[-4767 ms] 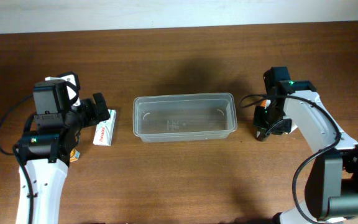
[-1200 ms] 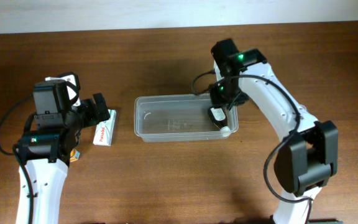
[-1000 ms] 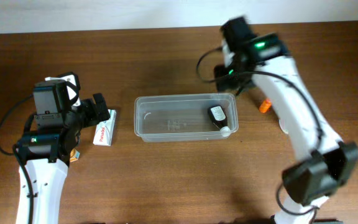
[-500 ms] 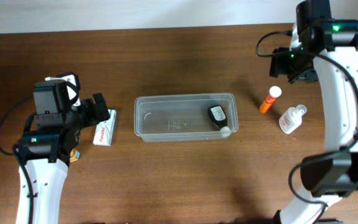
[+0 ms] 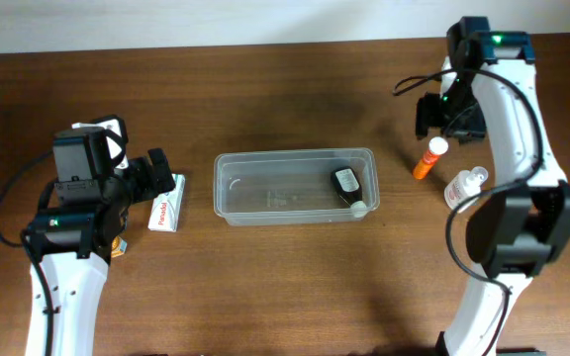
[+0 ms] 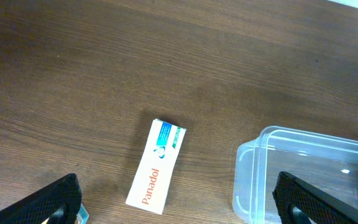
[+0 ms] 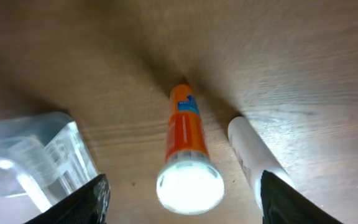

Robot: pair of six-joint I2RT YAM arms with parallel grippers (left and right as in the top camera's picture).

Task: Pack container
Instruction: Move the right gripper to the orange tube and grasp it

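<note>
The left arm [image 5: 62, 257] comes up from the near left edge of the worktop [image 5: 285, 287] and bends towards the middle. The left jaws hang over the wood just beside a white medicine box [image 6: 156, 165]. They are spread wide and hold nothing; the box lies flat between their two tips in the wrist view. The right arm [image 5: 522, 109] stretches far up the right side and its wrist turns back inward. The right jaws hover above an orange tube [image 7: 188, 149] with a white cap. They too are wide open and empty, one tip on either side of the tube. A small clear bottle [image 5: 463, 186] lies near the tube on its right.

The container [image 5: 228, 193] sits at the middle of the worktop, long side running left to right, between the box and the tube. It is clear plastic with rounded corners and a rim, open on top. A small dark bottle [image 5: 346, 186] with a white cap lies in its right end.
</note>
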